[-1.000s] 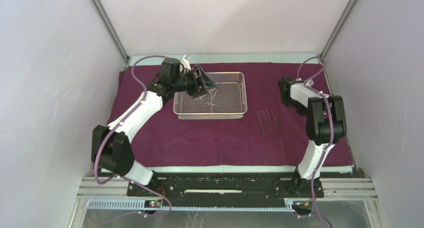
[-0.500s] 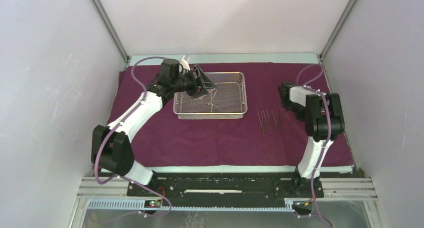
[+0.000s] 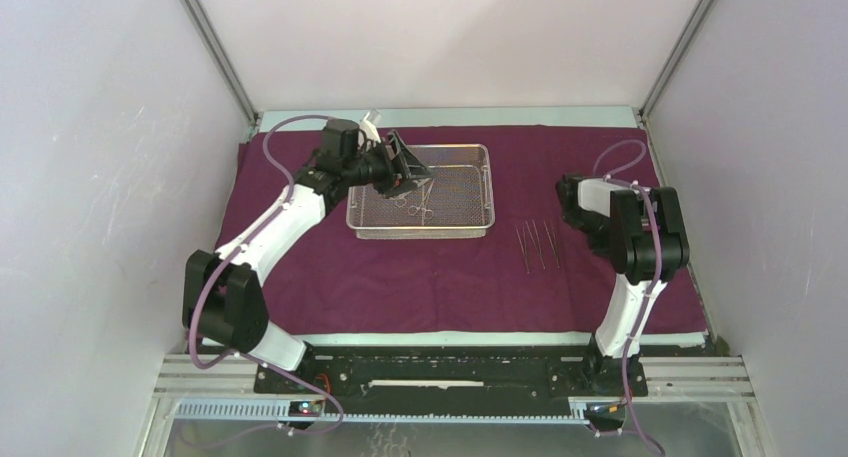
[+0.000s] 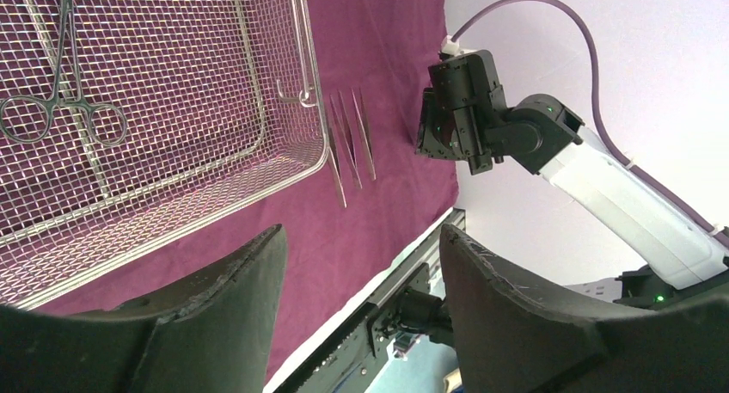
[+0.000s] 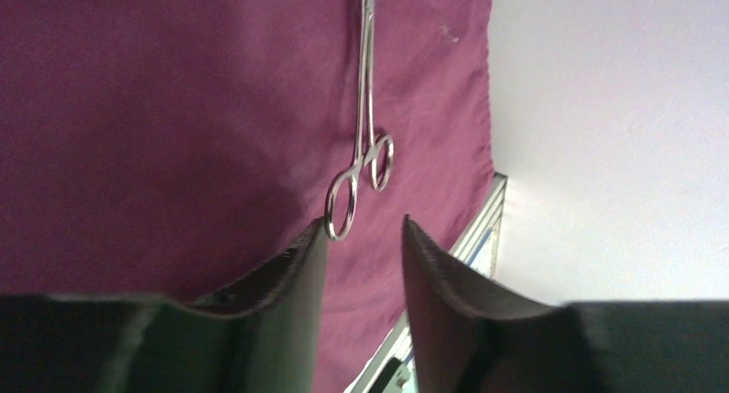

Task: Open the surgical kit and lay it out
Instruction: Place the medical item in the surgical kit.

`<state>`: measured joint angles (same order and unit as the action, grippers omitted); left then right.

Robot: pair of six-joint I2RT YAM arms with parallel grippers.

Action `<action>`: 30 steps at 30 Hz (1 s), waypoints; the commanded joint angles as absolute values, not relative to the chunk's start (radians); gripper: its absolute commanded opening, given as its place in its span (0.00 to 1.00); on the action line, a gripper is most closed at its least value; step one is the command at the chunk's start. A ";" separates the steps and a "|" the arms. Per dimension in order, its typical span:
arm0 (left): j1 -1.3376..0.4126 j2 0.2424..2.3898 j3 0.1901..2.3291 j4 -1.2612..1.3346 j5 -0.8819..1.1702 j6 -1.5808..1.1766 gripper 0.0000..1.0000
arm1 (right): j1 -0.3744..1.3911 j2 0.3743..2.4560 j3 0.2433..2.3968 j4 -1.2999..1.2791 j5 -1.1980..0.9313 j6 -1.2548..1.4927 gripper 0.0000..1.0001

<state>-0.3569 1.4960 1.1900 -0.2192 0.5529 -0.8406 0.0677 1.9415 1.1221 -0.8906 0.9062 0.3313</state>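
The maroon cloth point(image 3: 420, 277) lies spread flat over the table. The wire-mesh tray point(image 3: 420, 233) sits on it left of centre, with ring-handled instruments point(image 3: 418, 202) inside. Three thin steel instruments point(image 3: 537, 245) lie side by side on the cloth to the tray's right. My left gripper point(image 3: 405, 167) hovers open and empty over the tray's left part. Its wrist view point(image 4: 361, 234) shows ring-handled forceps point(image 4: 60, 92) in the tray point(image 4: 258, 109). My right gripper point(image 3: 568, 202) is low, just right of the laid-out instruments. It is open point(image 5: 364, 225), with ring-handled forceps point(image 5: 365, 126) on the cloth just past its fingertips.
White enclosure walls stand on the left, right and back. The cloth's near edge meets a white strip point(image 3: 450, 339) and a black and aluminium rail point(image 3: 450, 362) carrying the arm bases. The right arm point(image 4: 516, 135) shows in the left wrist view.
My right gripper has moved a little toward the near edge and down toward the cloth. The left arm and the instruments have not visibly moved.
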 commanded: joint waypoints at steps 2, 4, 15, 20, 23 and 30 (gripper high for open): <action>-0.352 1.459 1.170 -0.190 0.557 -0.847 0.70 | 0.113 1.836 1.145 -0.909 0.835 0.386 0.56; -0.351 1.459 1.173 -0.190 0.558 -0.846 0.70 | 0.117 1.798 1.183 -0.922 0.765 0.401 0.67; -0.351 1.454 1.204 -0.213 0.517 -0.801 0.70 | -0.117 1.644 1.202 -0.736 0.259 0.490 1.00; -0.351 1.475 1.234 -0.253 0.492 -0.772 0.70 | -0.204 1.618 1.187 -0.669 0.107 0.511 1.00; -0.351 1.495 1.250 -0.268 0.475 -0.773 0.70 | -0.228 1.608 1.177 -0.650 0.085 0.515 1.00; -0.351 1.535 1.278 -0.316 0.463 -0.765 0.70 | -0.342 1.591 1.060 -0.519 0.060 0.549 1.00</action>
